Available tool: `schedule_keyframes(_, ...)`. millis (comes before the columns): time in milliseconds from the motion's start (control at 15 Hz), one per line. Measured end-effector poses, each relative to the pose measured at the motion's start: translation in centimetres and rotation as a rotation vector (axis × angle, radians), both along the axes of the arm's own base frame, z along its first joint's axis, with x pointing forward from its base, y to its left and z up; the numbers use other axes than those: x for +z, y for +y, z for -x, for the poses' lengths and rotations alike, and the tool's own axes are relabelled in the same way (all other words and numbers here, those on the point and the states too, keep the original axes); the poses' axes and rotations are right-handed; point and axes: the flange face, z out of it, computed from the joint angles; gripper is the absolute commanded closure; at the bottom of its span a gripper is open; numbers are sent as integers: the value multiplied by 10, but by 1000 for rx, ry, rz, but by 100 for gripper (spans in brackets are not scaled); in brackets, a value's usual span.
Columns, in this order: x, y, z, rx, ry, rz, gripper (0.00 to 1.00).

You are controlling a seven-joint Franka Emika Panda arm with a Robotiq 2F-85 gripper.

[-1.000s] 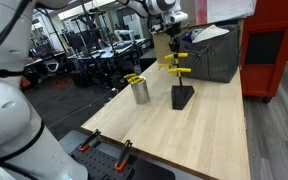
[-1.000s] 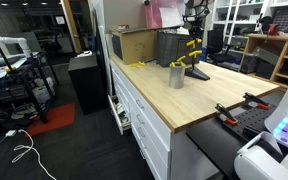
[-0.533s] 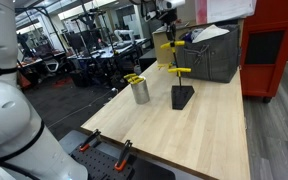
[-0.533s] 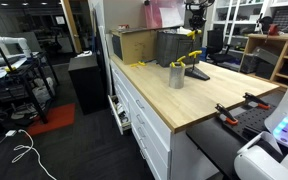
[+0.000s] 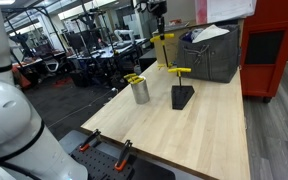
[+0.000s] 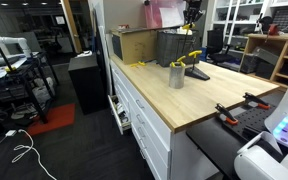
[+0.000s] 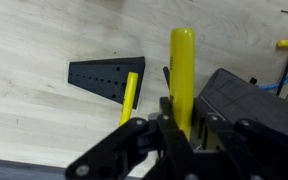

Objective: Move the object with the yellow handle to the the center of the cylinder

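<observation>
1. Grip first: the claw (image 7: 184, 120) is clamped on the slim tool with the bright yellow handle (image 5: 165, 38). In the wrist view the handle runs up the frame from between its fingers.
2. In an exterior view the tool hangs near the top centre of the frame, well above the pale wooden counter (image 5: 209, 140), with its long shaft close to upright.
3. The small shiny grey metal cup (image 5: 140, 92) stands upright on the counter, down and to the left of the held tool in that frame. Other yellow-handled tools (image 5: 134, 78) already lean out of it.
4. The black wedge-shaped stand (image 5: 182, 97) sits below and slightly right of the claw. A second yellow tool (image 5: 178, 70) stands upright in it.
5. The coming move seems to depend on carrying the tool left and down until it is over the cup's mouth. The tool probably also has to stay close to upright to drop in.
6. Since a second ago, the held tool has risen and drifted left in the frame, away from the stand and nearer the cup.
</observation>
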Motion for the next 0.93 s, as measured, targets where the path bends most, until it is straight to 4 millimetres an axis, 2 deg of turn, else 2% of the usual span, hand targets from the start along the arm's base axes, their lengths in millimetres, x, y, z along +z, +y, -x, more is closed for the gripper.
schedule_keyframes(467,-9,39,19,214,89,-18,94)
schedule_keyframes(933,16,60,43,411,124,-27,94)
